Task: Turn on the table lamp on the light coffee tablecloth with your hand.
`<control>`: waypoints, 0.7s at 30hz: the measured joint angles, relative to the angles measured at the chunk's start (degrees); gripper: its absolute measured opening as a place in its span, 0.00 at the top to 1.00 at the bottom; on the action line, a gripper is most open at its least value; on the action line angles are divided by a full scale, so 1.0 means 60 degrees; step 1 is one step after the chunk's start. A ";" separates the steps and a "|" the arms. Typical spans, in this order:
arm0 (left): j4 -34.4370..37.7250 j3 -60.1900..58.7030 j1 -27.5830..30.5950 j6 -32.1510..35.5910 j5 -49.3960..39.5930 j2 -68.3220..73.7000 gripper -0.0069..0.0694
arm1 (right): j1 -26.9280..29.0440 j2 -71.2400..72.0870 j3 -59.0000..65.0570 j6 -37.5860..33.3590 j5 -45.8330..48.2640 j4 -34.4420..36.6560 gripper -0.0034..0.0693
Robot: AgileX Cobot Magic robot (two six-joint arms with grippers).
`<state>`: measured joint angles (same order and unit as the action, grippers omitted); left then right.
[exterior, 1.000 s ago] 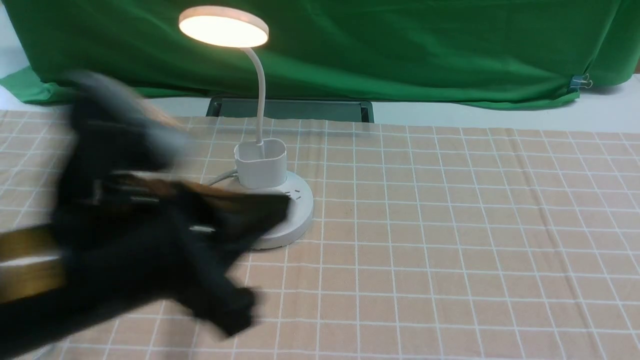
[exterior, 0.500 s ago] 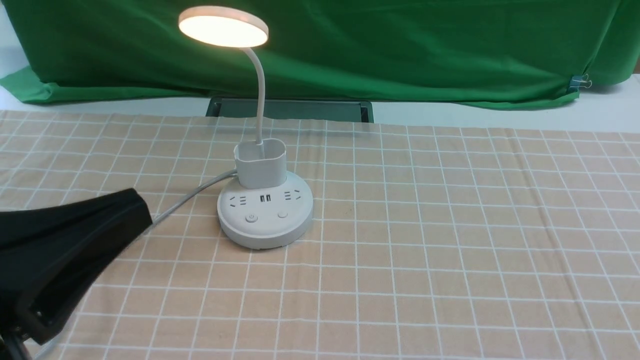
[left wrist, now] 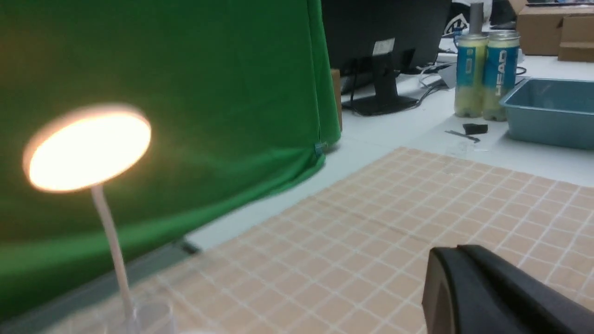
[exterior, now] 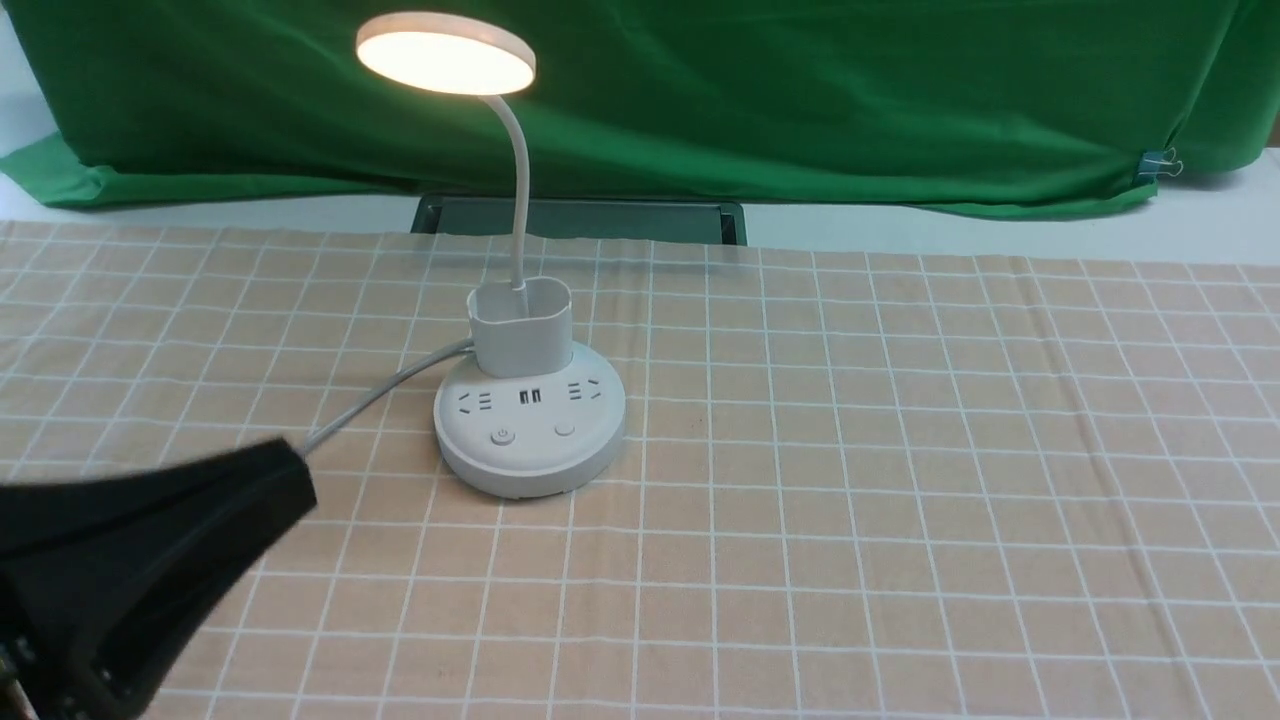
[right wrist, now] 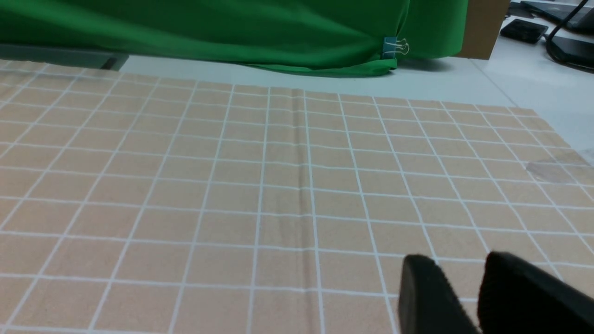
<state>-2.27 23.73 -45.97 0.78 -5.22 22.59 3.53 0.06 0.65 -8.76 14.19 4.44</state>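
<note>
One lit table lamp (exterior: 523,332) is standing on the light coffee tablecloth (exterior: 900,450), left of centre. Its base (exterior: 530,455) is sitting forward and to the right of the left gripper (exterior: 303,475), with clear cloth between them. Neck (exterior: 521,190) is rising near upright, then curving left to the disc head (exterior: 446,55). Left gripper is pointing roughly toward the base, not touching; its fingers look to be lying together, holding nothing. Right gripper (right wrist: 459,257) is showing a narrow gap, also empty; left arm is clearly nearer. Lamp is glowing, so I'm judging the task done; next move is probably retreating away from the base.
</note>
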 joint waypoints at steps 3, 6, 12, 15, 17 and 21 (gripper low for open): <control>-0.0289 -0.0794 0.1033 -0.1159 0.0173 -0.0782 0.91 | 0.0000 0.0000 0.0000 0.0000 0.0000 0.0000 0.62; -0.0353 -0.1676 0.2462 -0.1454 0.0262 -0.1806 0.91 | 0.0000 0.0000 0.0000 0.0000 0.0000 0.0000 0.62; -0.0084 -0.3078 0.5284 -0.1603 0.0320 -0.3352 0.91 | 0.0000 0.0000 0.0000 0.0000 0.0000 0.0000 0.62; 0.0107 -0.3792 0.6363 -0.1603 0.0681 -0.3720 0.91 | 0.0000 0.0000 0.0000 0.0000 0.0000 0.0000 0.62; 0.0153 -0.3978 0.6834 -0.1603 0.0650 -0.3744 0.91 | 0.0000 0.0000 0.0000 0.0000 0.0000 0.0000 0.62; 0.0166 -0.3990 0.6921 -0.1603 -0.0363 -0.3755 0.91 | 0.0000 0.0000 0.0000 0.0000 0.0000 0.0000 0.62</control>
<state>-1.27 -0.21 -4.45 -8.83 -7.40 0.06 3.53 0.06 0.65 -8.76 14.19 4.44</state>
